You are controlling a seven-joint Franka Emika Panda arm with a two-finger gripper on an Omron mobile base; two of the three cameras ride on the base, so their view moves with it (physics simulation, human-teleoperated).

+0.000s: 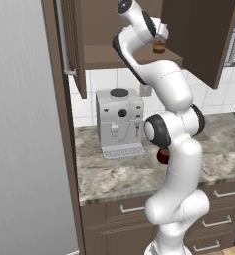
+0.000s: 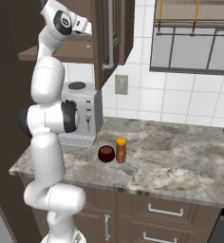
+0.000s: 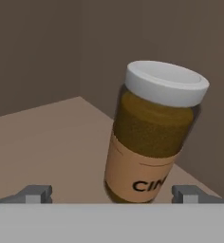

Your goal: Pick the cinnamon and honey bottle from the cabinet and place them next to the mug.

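Note:
The cinnamon [image 3: 152, 137], a small jar with brown contents, a tan label and a pale lid, stands on the cabinet [image 1: 104, 56] shelf. In the hand view it rises just beyond my open gripper [image 3: 111, 195], between the two fingertips and untouched. From the left base view the jar [image 1: 159, 46] sits right below my raised hand. The honey bottle [image 2: 121, 150], orange with an orange cap, stands upright on the counter beside the dark red-brown mug [image 2: 106, 154]. The arm partly hides the mug [image 1: 163, 157] in the left base view.
Both cabinet doors [image 1: 201, 35] hang open on either side of my hand. A grey coffee machine [image 1: 119, 123] stands on the marble counter [image 2: 180, 161] below the shelf. A tall grey panel [image 1: 25, 149] bounds the left side, and drawers [image 2: 163, 209] run under the counter.

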